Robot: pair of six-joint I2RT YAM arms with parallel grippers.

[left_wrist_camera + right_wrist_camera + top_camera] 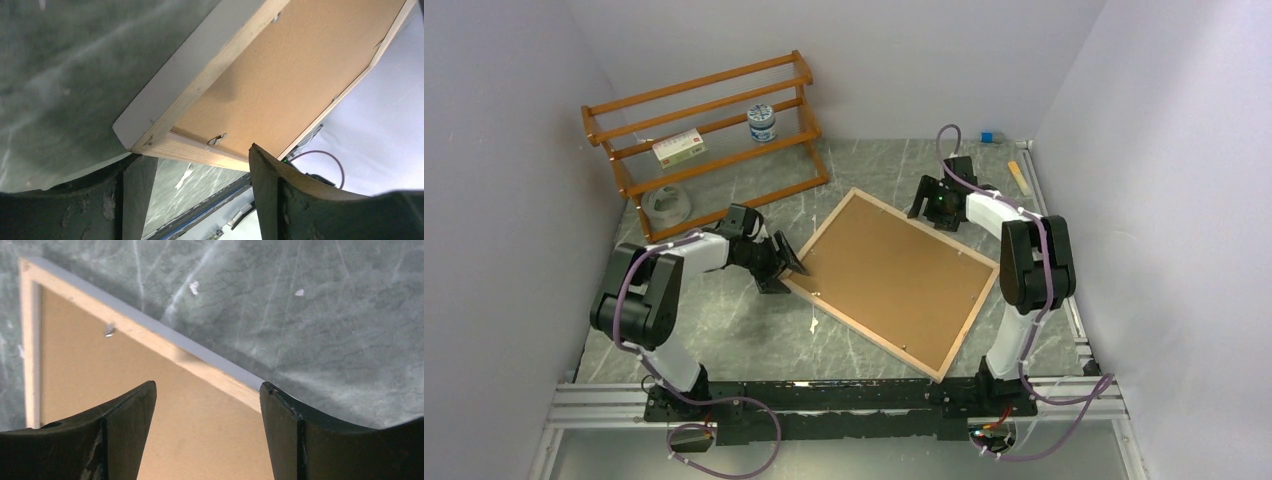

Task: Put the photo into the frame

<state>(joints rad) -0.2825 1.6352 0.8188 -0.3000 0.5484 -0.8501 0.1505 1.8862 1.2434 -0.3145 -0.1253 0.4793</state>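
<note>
The large thin-rimmed rectangular frame (190,75), pale wood and whitish, is laid on the grey marbled counter (754,330) with its brown hardboard backing sheet (894,275) turned up. The left pincer (786,265) is held wide at its left corner. The right pincer (929,205) is spread wide over its far rim.

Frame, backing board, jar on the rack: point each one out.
frame (217,70), left wrist view, on its pale wood rim.
backing board (894,265), top view, middle of the brown sheet.
jar (762,122), top view, on its side wall.
</note>
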